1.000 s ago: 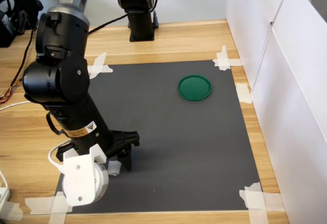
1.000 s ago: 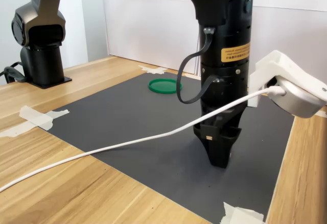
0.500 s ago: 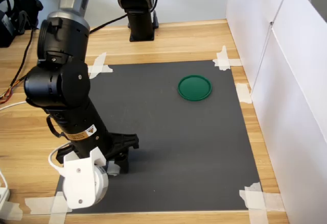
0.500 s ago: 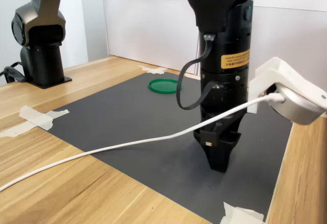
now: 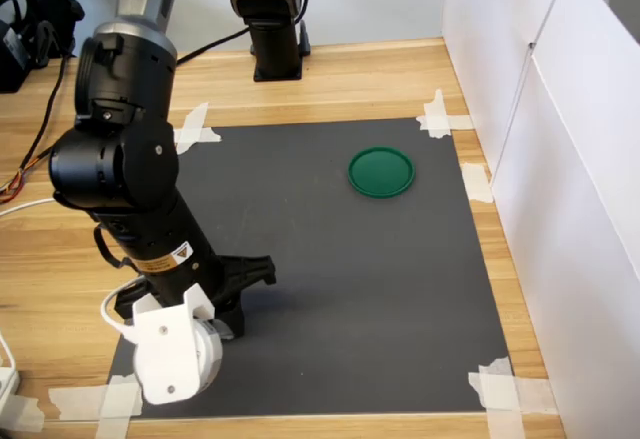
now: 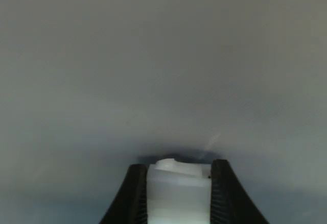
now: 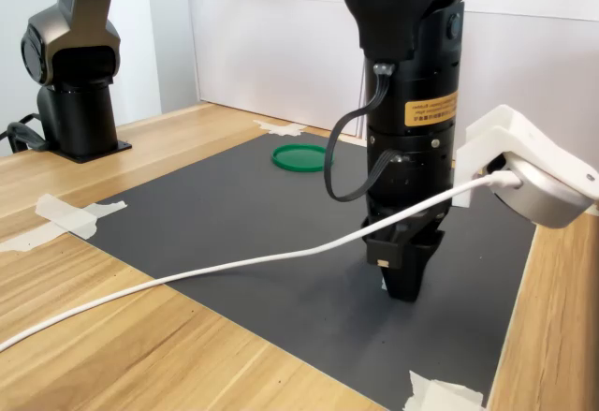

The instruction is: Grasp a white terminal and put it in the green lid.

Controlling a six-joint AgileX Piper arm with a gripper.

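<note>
The lid (image 5: 381, 172) lay flat on the mat (image 5: 360, 289) with nothing in it, well apart from the jaws. In the second exterior view the lid (image 7: 301, 157) showed behind the arm (image 7: 409, 74), its near edge partly cut by the black cable (image 7: 351, 163).

The gripper (image 6: 179, 193) pointed straight down at the mat. In the wrist view the terminal (image 6: 178, 191) sat squarely between the two dark fingers (image 6: 132, 198), touching both: jaws closed on it. Its lower part ran out of frame. A dark shadow lay on the mat just beyond the terminal.

In both exterior views only a small part of the terminal could be made out; the wrist camera housing (image 5: 172, 351) and the arm covered the fingertips in the first. In the second, the gripper (image 7: 402, 285) tip was close above the mat; contact could not be judged. A white cable (image 7: 234, 263) crossed in front of it.
</note>
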